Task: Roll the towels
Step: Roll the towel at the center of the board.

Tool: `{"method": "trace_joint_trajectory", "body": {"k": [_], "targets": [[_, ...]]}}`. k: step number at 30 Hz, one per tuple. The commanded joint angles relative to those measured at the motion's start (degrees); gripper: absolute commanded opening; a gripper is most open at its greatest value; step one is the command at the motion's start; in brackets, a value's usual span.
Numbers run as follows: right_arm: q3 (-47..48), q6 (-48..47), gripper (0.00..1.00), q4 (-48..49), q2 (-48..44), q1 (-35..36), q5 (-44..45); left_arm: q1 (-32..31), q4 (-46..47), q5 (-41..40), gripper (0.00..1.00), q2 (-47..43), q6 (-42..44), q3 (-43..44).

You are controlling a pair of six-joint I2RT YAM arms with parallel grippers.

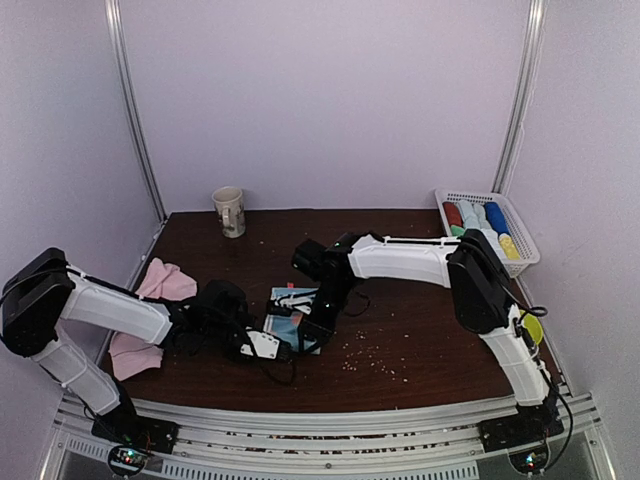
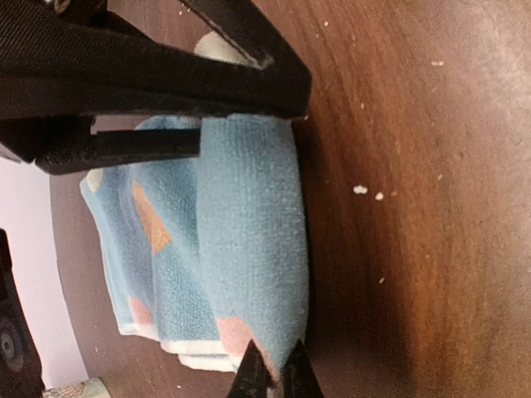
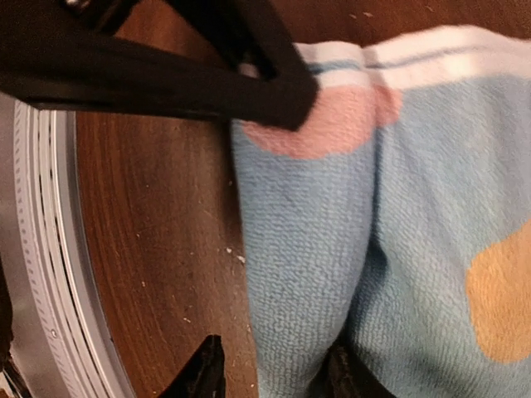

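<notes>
The light blue towel (image 1: 291, 312) with orange and pink dots lies mid-table, its near edge turned into a roll (image 2: 249, 232). My left gripper (image 2: 274, 377) is shut on one end of that roll, the cloth pinched between its tips. At the other end my right gripper (image 3: 274, 375) stands open astride the roll (image 3: 303, 274). Its left fingertip (image 3: 203, 373) is off the cloth over bare wood, and its right fingertip sits in the fold. In the top view both grippers meet at the towel, the left gripper (image 1: 268, 345) and the right gripper (image 1: 306, 325). One pale pink towel lies crumpled at the left.
A white slatted basket (image 1: 524, 252) at the back right holds several rolled towels (image 1: 475, 215). A mug (image 1: 230, 211) stands at the back left. Pale crumbs (image 1: 370, 355) dot the dark wooden table (image 1: 420, 320). The metal front rail (image 3: 50, 274) runs close to the right gripper.
</notes>
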Motion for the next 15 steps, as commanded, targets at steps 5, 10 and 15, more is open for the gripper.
{"method": "trace_joint_trajectory", "body": {"k": [5,10,15], "targets": [[-13.5,2.8,0.54,10.0,-13.0,-2.4,11.1,0.1,-18.2,7.4,0.0,2.4,-7.8,8.4],[-24.0,2.2,0.55,16.4,-20.6,-2.5,15.1,1.1,-22.7,11.0,0.0,4.9,-10.3,11.1],[-35.3,0.4,0.56,25.6,-29.4,-2.3,19.8,4.7,-28.4,17.7,0.0,8.2,-12.1,15.5]]}}
